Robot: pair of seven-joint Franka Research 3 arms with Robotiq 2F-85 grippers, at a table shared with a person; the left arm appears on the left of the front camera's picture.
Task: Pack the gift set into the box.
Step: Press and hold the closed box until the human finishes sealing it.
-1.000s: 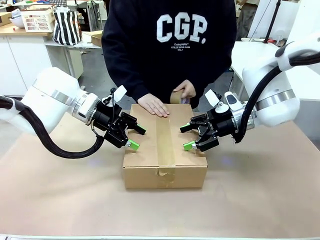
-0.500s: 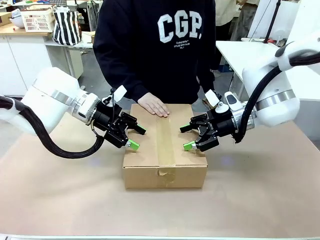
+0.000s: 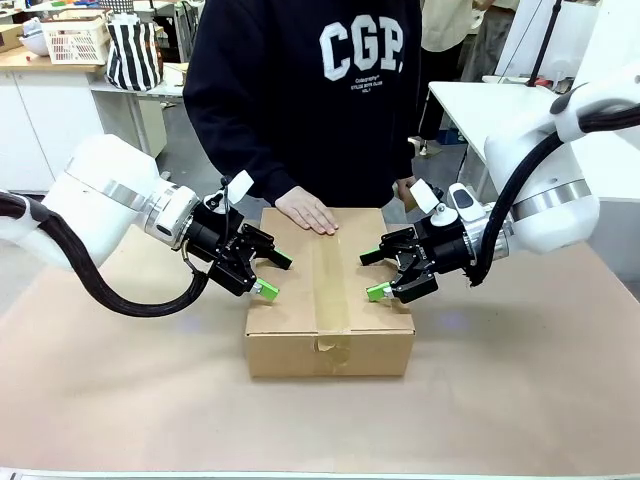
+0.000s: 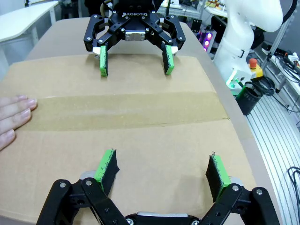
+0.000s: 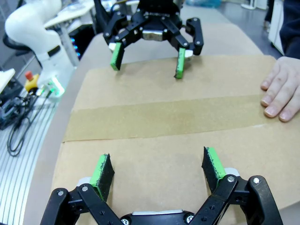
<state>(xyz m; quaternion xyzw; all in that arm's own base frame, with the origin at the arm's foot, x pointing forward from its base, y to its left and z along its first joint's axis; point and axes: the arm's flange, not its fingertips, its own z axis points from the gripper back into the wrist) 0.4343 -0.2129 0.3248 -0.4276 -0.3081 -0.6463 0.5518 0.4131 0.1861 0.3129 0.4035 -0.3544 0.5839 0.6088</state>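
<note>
The box (image 3: 330, 300) sits shut in the middle of the table, a strip of brown tape running along its top seam (image 4: 126, 117). A person's hand (image 3: 307, 211) lies flat on the far edge of the lid. My left gripper (image 3: 273, 276) hovers open over the box's left edge, fingers pointing inward. My right gripper (image 3: 372, 274) mirrors it, open over the right edge. In the left wrist view my own left gripper (image 4: 161, 166) faces the right gripper (image 4: 135, 58) across the lid. The right wrist view shows the right gripper (image 5: 159, 168) facing the left gripper (image 5: 147, 58). The gift set is out of view.
The person stands close behind the box, the hand (image 5: 281, 91) resting on the lid. Brown paper table surface (image 3: 520, 380) lies bare in front of and beside the box. A white table (image 3: 470, 100) stands at the back right, a basket (image 3: 75, 40) on a bench back left.
The person's other hand, near the box's far right corner a second ago, has drawn back toward the body. Both grippers and the box have stayed still.
</note>
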